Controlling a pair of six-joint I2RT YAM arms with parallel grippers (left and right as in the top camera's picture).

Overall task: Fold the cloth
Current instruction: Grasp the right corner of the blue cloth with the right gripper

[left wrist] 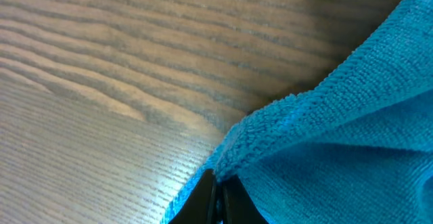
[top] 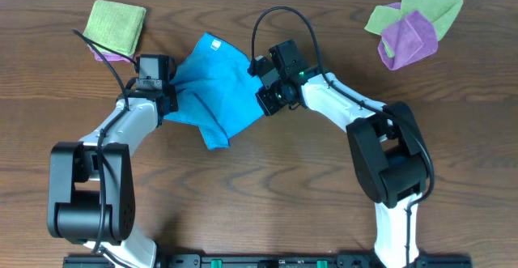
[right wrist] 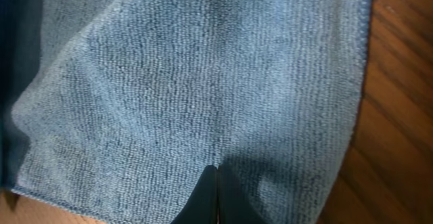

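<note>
Two grippers are clamped on the cloth (top: 212, 86), which lies on the wooden table (top: 267, 187) a little left of centre, between the two arms. It is rumpled and not flat: one corner points toward the near side, and its small white tag (top: 215, 45) sits at the far edge.

The left gripper (top: 170, 99) bites the cloth's left edge. In the left wrist view its dark fingers (left wrist: 203, 200) are pressed together with the blue hem caught between them, and the fabric rises away to the right over bare wood. The right gripper (top: 262, 102) grips the cloth's right side. In the right wrist view its fingers (right wrist: 206, 197) meet at a point, a thin crease running up the pile from that pinch, with the cloth's hem and a strip of table showing at the right.

At the far left lies a lime-green cloth (top: 118, 25) with a purple edge (top: 104, 56) peeking from under it. At the far right a second green cloth (top: 429, 5) lies overlapping a purple cloth (top: 409, 40). Both piles are well apart from the blue one.
</note>
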